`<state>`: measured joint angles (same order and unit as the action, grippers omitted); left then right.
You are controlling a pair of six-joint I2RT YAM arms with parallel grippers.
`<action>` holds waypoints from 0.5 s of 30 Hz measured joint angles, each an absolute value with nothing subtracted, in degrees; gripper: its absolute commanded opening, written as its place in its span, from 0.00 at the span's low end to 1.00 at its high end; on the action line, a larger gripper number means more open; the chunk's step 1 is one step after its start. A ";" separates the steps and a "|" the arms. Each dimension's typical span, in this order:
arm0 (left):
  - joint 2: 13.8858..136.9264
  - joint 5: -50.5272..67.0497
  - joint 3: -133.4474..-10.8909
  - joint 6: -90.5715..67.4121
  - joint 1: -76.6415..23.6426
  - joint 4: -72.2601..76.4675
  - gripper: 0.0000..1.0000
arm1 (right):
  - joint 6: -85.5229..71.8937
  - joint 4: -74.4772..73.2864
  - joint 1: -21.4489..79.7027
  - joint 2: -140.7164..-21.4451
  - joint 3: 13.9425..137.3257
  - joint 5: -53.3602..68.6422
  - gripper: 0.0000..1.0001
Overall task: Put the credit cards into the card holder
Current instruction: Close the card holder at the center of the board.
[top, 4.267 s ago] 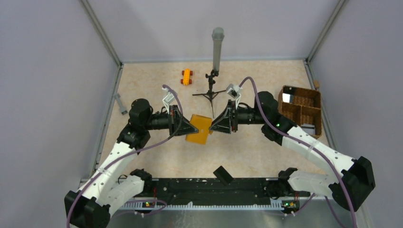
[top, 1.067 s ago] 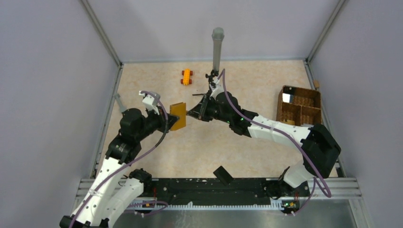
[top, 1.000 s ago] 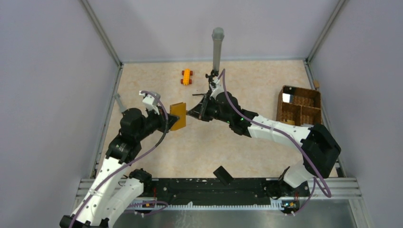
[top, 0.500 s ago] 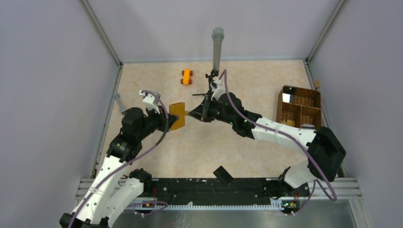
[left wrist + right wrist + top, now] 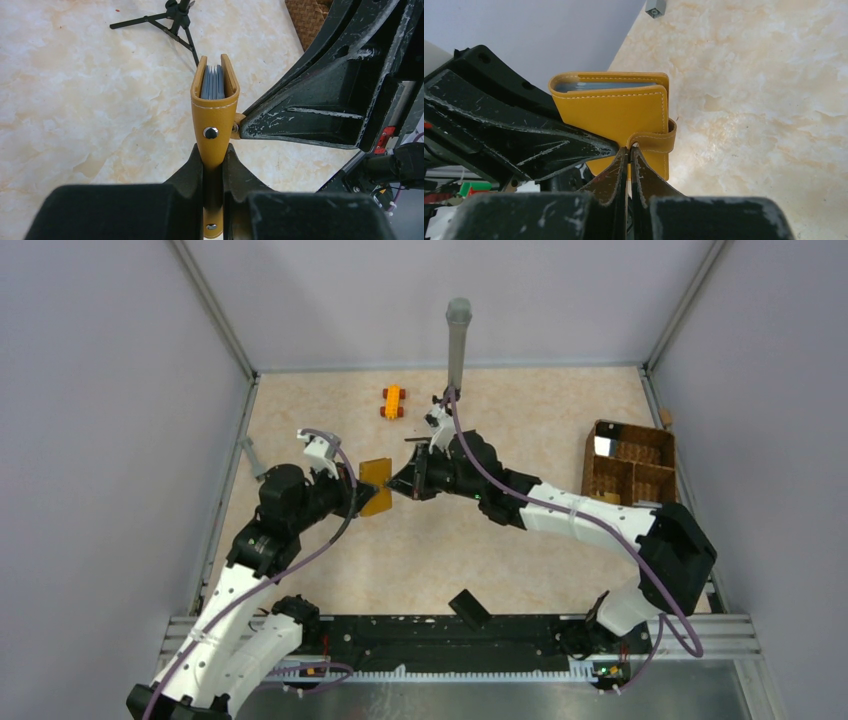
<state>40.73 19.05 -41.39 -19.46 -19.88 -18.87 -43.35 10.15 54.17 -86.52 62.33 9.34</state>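
- Left jaws pinched one edge of the card holder (image 5: pixel 376 499), holding it upright above the tabletop (image 5: pixel 500 570), left of centre.
- Grey-blue credit cards (image 5: pixel 213 82) sat edge-on inside its fold.
- Right jaws, pressed almost together, nipped the holder's snap strap (image 5: pixel 651 141) from the right.
- A wicker basket (image 5: pixel 632 472) stood at the right edge, well apart.

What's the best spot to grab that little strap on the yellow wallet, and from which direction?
Pinch the strap by its thin free end, from the side opposite the left claw: it loops clear of the wallet there, as the right claw does.
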 measured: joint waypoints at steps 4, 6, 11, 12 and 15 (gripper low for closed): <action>40.77 18.79 -41.39 -19.46 -19.88 -19.29 0.00 | -42.06 7.99 54.76 -87.48 63.99 8.67 0.00; 40.77 18.79 -41.39 -19.46 -19.88 -19.38 0.00 | -41.58 6.74 55.00 -87.55 64.64 8.05 0.00; 40.77 18.76 -41.39 -19.46 -19.88 -19.49 0.00 | -40.71 4.67 55.61 -87.59 65.47 6.46 0.00; 40.77 18.74 -41.39 -19.46 -19.88 -19.53 0.00 | -40.51 4.10 55.77 -87.61 65.76 5.98 0.00; 40.77 18.70 -41.39 -19.46 -19.88 -19.57 0.00 | -40.05 3.20 56.01 -87.66 66.13 5.41 0.00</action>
<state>40.77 18.70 -41.39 -19.46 -19.88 -19.57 -40.05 3.20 56.01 -87.66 66.13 5.41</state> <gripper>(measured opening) 0.093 0.005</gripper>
